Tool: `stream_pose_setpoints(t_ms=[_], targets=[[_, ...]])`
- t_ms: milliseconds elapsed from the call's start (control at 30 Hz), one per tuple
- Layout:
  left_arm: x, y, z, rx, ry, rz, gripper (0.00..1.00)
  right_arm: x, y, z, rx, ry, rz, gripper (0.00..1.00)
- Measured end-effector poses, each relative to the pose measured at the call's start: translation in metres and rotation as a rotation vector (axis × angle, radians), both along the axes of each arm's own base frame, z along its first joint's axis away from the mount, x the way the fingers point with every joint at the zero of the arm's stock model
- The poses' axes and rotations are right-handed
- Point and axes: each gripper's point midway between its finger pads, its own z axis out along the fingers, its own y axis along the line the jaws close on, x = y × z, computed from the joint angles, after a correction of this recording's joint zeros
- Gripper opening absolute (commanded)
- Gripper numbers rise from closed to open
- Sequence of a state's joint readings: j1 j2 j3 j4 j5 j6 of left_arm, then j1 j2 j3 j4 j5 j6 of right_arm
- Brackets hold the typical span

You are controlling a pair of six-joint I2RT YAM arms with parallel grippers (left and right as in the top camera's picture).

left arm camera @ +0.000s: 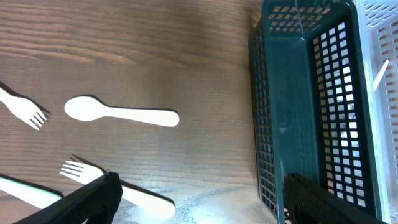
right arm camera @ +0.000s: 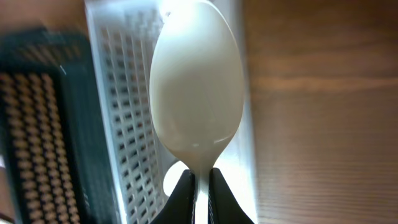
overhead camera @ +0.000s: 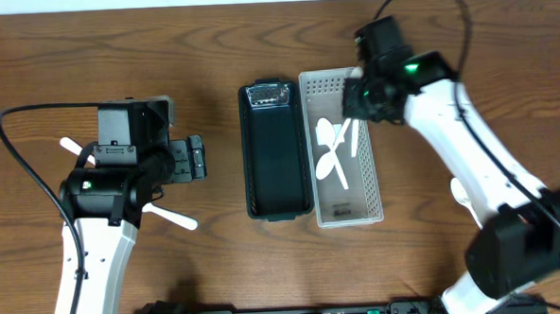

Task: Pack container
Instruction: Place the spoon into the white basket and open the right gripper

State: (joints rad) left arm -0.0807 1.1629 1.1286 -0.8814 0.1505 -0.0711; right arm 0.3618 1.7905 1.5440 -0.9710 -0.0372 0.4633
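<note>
My right gripper (right arm camera: 202,193) is shut on the handle of a white plastic spoon (right arm camera: 196,81) and holds it over the far end of the white slotted basket (right arm camera: 127,130). In the overhead view this gripper (overhead camera: 358,95) is above the white basket (overhead camera: 368,186), which holds a few white spoons (overhead camera: 331,150). The dark basket (overhead camera: 277,190) beside it looks empty. My left gripper (overhead camera: 197,161) is open and empty, left of the dark basket (left arm camera: 292,112). A loose spoon (left arm camera: 121,115) and two forks (left arm camera: 28,111) (left arm camera: 124,190) lie on the table by it.
More white cutlery (overhead camera: 174,218) lies at the left around my left arm (overhead camera: 71,147). One white piece lies right of the baskets, partly under my right arm (overhead camera: 460,193). The two baskets stand side by side mid-table.
</note>
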Motion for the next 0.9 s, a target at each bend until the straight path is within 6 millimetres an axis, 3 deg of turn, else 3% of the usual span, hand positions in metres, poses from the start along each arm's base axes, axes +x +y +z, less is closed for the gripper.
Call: stream_pose_setpoints(t_ms=[133,233,300,400,533,600,700,800,900], targets=[[-0.001,0.0,-0.001,0.0,0.005,0.0,0.86,-0.013,0.009,-0.041,-0.058,0.111,0.065,0.07],[-0.001,0.0,-0.001,0.0,0.005,0.0,0.86,-0.021,0.012,-0.064,-0.096,0.172,0.127,0.18],[-0.001,0.0,-0.001,0.0,0.005,0.0,0.86,-0.025,0.014,-0.071,-0.111,0.188,0.166,0.22],[-0.001,0.0,-0.001,0.0,0.006,0.0,0.87,-0.025,0.016,-0.071,-0.118,0.181,0.212,0.4],[-0.001,0.0,-0.001,0.0,0.006,0.0,0.87,-0.024,0.013,-0.067,-0.133,0.165,0.273,0.49],[-0.001,0.0,-0.001,0.0,0.006,0.0,0.87,-0.023,0.009,-0.057,-0.136,0.144,0.295,0.51],[-0.001,0.0,-0.001,0.0,0.006,0.0,0.87,-0.022,-0.004,-0.027,-0.132,0.084,0.297,0.53],[-0.001,0.0,-0.001,0.0,0.006,0.0,0.87,-0.027,-0.034,0.023,-0.13,-0.004,0.244,0.58],[-0.001,0.0,-0.001,0.0,0.006,0.0,0.87,-0.048,-0.073,0.072,-0.141,-0.072,0.165,0.59]])
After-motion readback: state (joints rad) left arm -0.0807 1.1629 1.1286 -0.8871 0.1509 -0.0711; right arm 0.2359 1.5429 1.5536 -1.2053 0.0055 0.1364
